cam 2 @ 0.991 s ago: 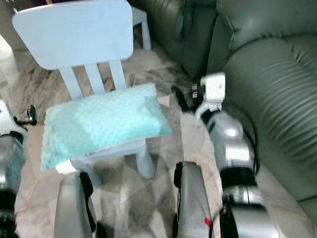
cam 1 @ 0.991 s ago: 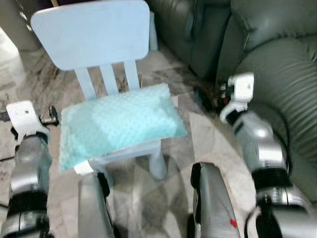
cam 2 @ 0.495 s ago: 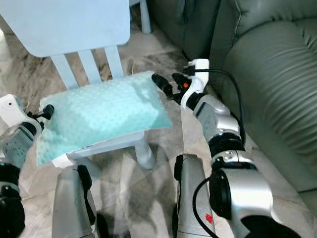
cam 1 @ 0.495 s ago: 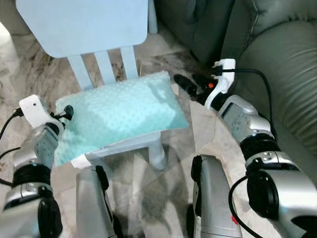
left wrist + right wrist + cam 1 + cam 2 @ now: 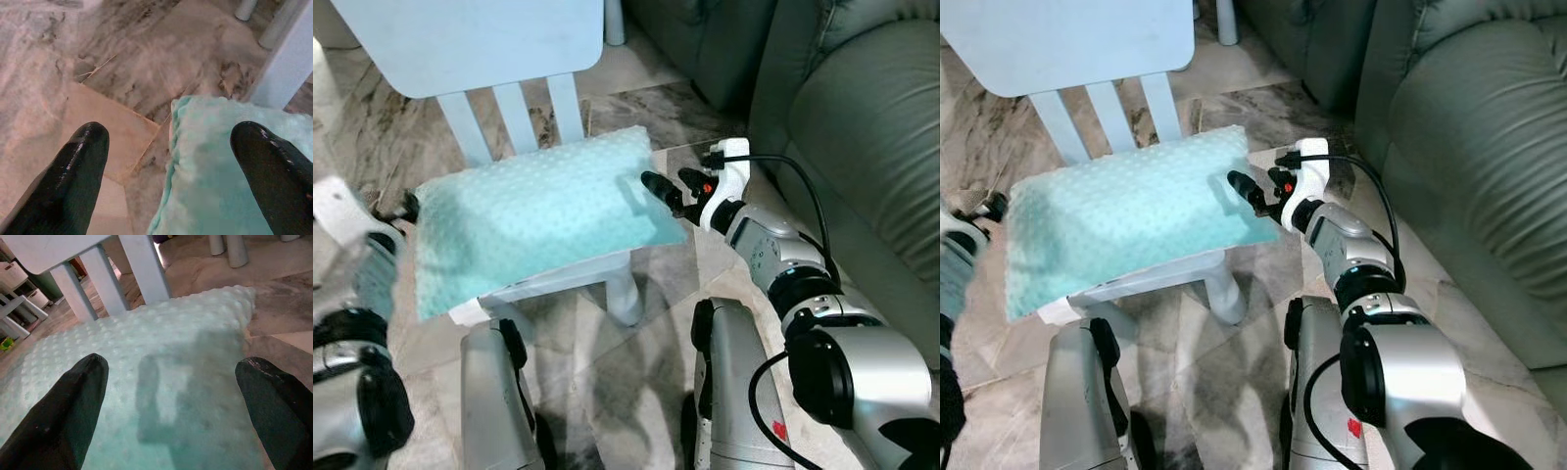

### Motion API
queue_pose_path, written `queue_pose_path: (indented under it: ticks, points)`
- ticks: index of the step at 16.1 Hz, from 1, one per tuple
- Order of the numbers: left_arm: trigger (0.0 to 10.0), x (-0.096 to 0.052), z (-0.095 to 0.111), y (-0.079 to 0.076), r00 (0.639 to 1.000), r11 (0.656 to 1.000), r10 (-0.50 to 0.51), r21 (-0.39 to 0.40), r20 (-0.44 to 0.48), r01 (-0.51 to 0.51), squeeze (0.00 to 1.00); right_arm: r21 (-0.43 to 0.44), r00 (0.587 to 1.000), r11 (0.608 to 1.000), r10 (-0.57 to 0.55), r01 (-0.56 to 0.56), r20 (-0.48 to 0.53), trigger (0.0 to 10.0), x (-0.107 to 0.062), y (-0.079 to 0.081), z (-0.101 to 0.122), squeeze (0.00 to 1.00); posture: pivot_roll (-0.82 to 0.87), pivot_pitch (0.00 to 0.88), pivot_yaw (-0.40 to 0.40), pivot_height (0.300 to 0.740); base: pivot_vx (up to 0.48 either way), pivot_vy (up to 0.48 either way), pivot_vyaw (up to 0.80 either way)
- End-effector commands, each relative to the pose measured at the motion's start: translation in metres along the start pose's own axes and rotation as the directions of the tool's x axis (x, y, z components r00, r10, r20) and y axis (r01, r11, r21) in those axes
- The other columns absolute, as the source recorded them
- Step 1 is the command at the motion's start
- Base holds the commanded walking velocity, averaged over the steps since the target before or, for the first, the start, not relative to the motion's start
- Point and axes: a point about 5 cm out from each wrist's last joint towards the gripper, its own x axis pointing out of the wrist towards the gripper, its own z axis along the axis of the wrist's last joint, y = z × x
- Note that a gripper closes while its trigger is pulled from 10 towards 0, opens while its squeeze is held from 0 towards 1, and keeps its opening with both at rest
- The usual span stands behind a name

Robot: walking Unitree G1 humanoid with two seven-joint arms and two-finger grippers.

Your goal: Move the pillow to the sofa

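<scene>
- Right gripper (image 5: 1244,191) at the right-hand end of the pillow (image 5: 1121,220), 2 black fingers spread wide, tips over the dotted top near its edge, nothing between them yet.
- In the right wrist view, both fingers (image 5: 73,401) framing the mint fabric, a dark shadow of the arm on the cover.
- Left gripper (image 5: 171,161) at the opposite, left end of the pillow, fingers likewise apart; 1 finger over the bare floor, the other over the cushion's seamed corner.
- In the head views, left arm blurred; exact contact with the pillow impossible to tell.
- Pillow lying flat across the seat of a pale blue chair (image 5: 480,39), its left end overhanging the seat edge, its back edge near the 3 slats.
- Grey-green leather sofa (image 5: 871,127) to the robot's right, well apart from the chair, marble floor (image 5: 646,343) between.
- Probable step: closing in from both ends for a 2-handed lift; carry to the sofa not yet begun.
- Risk 1: left gripper half off the corner, so likely to pinch only the seam and let the soft end slip out.
- Risk 2: uneven squeeze folding the pillow and dragging it off the seat to the floor.
- Risk 3: light chair shoved or tipped by a push along the seat.
- Risk 4: black cable (image 5: 793,176) on the right wrist snagging on the turn toward the sofa.
</scene>
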Motion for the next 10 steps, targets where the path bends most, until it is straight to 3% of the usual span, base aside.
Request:
queue_pose_path:
  ticks: [1, 3, 6, 10]
  points:
    - [10.0, -0.001, -0.018, 0.011, 0.995, 1.000, 0.025, -0.005, -0.099, -0.026, 0.00, 0.035, 0.999, 0.998, 0.043, -0.043, -0.026, 10.0, 0.003, 0.006, -0.007, 0.00, -0.01, 0.273, 0.029, 0.398, 0.000, 0.000, 0.00]
    - [10.0, -0.002, -0.033, 0.006, 0.984, 0.999, -0.028, -0.039, -0.178, 0.021, 0.00, 0.103, 0.994, 0.989, 0.107, -0.103, -0.037, 10.0, 0.005, 0.014, -0.014, 0.00, -0.01, 0.277, 0.027, 0.398, 0.000, 0.000, 0.00]
    - [10.0, -0.002, -0.043, -0.007, 0.970, 0.988, -0.097, -0.135, -0.225, 0.067, 0.00, 0.091, 0.983, 0.982, 0.171, -0.165, -0.060, 10.0, 0.012, 0.027, -0.020, 0.00, -0.01, 0.284, 0.022, 0.398, 0.000, 0.000, 0.00]
    - [10.0, 0.001, -0.037, -0.030, 0.962, 0.934, -0.226, -0.313, -0.154, 0.169, 0.00, 0.160, 0.957, 0.952, 0.277, -0.261, -0.090, 10.0, 0.017, 0.045, -0.032, 0.00, -0.01, 0.287, 0.021, 0.398, 0.000, 0.000, 0.00]
